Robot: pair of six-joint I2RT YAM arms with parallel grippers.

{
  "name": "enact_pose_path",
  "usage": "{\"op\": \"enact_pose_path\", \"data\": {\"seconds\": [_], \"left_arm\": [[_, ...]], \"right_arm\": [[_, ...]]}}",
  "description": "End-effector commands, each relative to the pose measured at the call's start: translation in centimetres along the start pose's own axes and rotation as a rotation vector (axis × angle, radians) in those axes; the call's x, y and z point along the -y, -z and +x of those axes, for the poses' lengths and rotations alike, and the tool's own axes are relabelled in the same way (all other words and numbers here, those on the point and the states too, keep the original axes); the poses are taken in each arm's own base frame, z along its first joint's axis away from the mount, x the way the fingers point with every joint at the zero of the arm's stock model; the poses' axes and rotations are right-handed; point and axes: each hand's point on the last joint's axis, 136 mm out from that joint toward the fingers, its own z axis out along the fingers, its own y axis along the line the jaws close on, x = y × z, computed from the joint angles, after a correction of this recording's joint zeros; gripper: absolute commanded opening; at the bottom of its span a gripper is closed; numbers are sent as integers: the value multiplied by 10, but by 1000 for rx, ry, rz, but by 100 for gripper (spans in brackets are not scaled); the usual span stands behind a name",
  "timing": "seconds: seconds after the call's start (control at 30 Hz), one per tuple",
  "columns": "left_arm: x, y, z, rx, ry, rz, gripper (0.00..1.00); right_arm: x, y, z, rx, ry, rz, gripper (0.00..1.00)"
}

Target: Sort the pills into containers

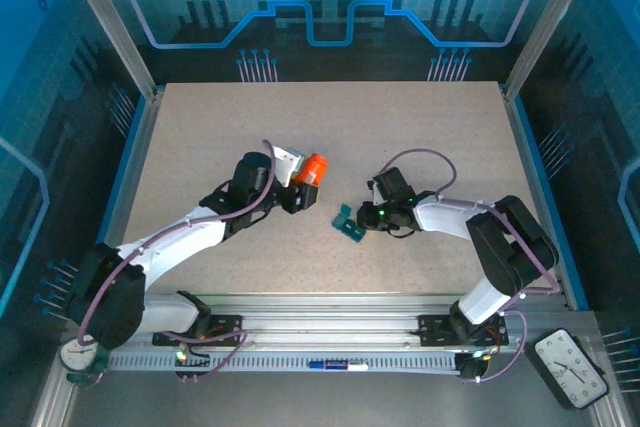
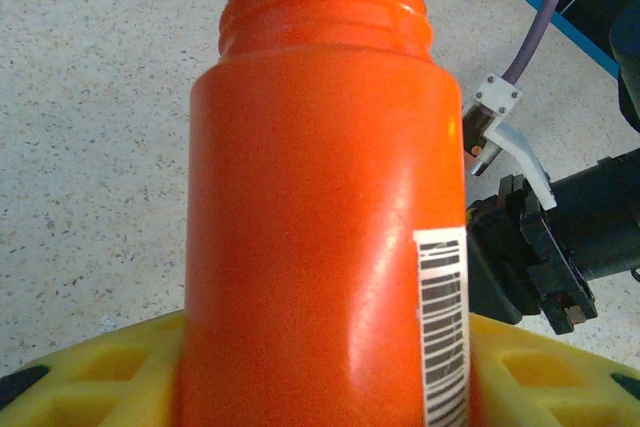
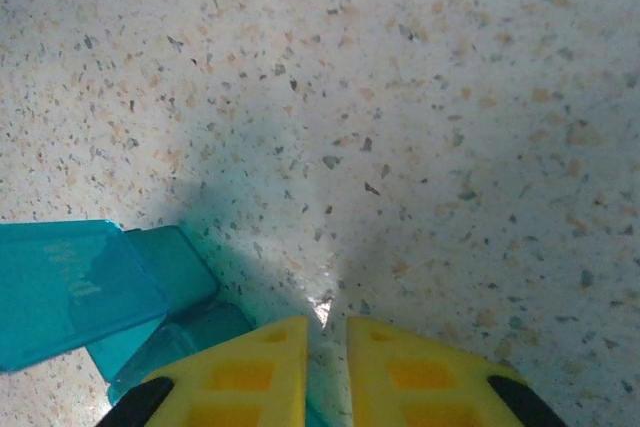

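Observation:
My left gripper (image 1: 300,187) is shut around the body of an orange bottle (image 1: 313,169), held above the table left of centre. In the left wrist view the bottle (image 2: 320,227) has no cap and carries a barcode label, and yellow fingers (image 2: 90,367) flank its base. The dark-teal pill box, the containers (image 1: 347,223), lies at the table's middle. My right gripper (image 1: 362,219) is part shut beside its right end. In the right wrist view the yellow fingertips (image 3: 260,367) stand almost together with nothing pinched between them, and one lid (image 3: 70,287) stands open. The pills are out of view.
The speckled table (image 1: 330,117) is framed by blue rails and metal posts. In the left wrist view the right arm's black wrist (image 2: 560,237) and its purple cable sit close to the bottle's right side. A clock (image 1: 570,367) lies at the front right, off the table.

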Motion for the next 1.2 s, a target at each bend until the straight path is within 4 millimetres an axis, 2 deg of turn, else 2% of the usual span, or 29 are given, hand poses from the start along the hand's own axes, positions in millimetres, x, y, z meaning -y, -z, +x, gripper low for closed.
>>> {"op": "enact_pose_path", "data": {"seconds": [0.0,0.27,0.5,0.73,1.17], "left_arm": [[3,6,-4,17,-6,-6,0],[8,8,4,-16,-10,1,0],[16,6,27,-80,-7,19,0],[26,2,54,-158,0,23,0],[40,-8,112,-375,-8,-2,0]], "right_arm": [[-12,7,-4,28,-2,-43,20],[-12,38,-22,115,16,-21,30],[-17,60,-21,179,95,-54,57],[-16,55,-5,135,148,-60,64],[-9,28,13,47,188,-31,64]]}}
